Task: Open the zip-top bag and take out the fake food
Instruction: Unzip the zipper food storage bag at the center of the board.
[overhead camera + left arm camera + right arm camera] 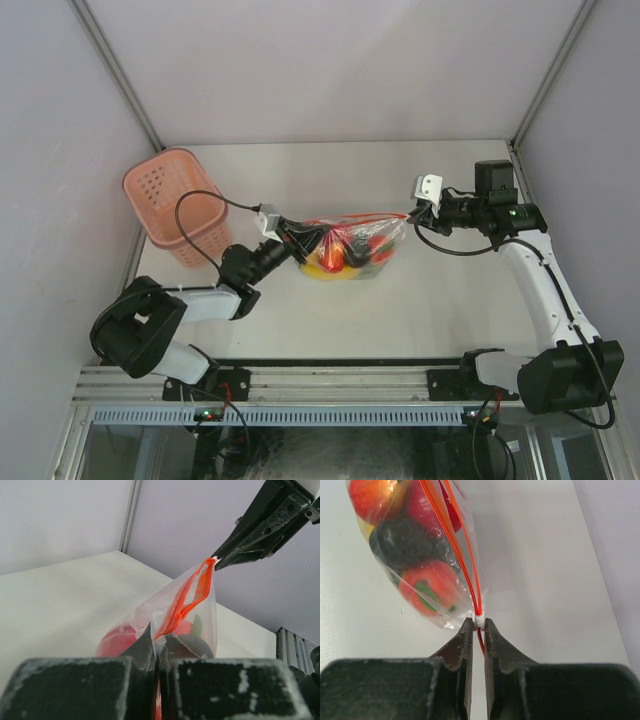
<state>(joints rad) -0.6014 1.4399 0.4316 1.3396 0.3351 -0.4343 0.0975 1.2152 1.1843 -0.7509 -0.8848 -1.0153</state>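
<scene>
The clear zip-top bag [352, 245] hangs stretched between my two grippers above the table, its red-orange zipper strip [355, 219] uppermost. Inside it lies the fake food [340, 255]: red, orange and yellow round pieces, a dark eggplant [402, 542] and green bits. My left gripper [297, 237] is shut on the bag's near side, just below the zipper strip. My right gripper [413, 212] is shut on the white zipper slider [479, 621] at the strip's right end. In the left wrist view the two red tracks [192, 594] stand apart in a loop.
A pink perforated basket [172, 203] lies at the back left of the table, close behind my left arm. A black cable [200, 215] loops over it. The enclosure's walls stand close at the left, right and back.
</scene>
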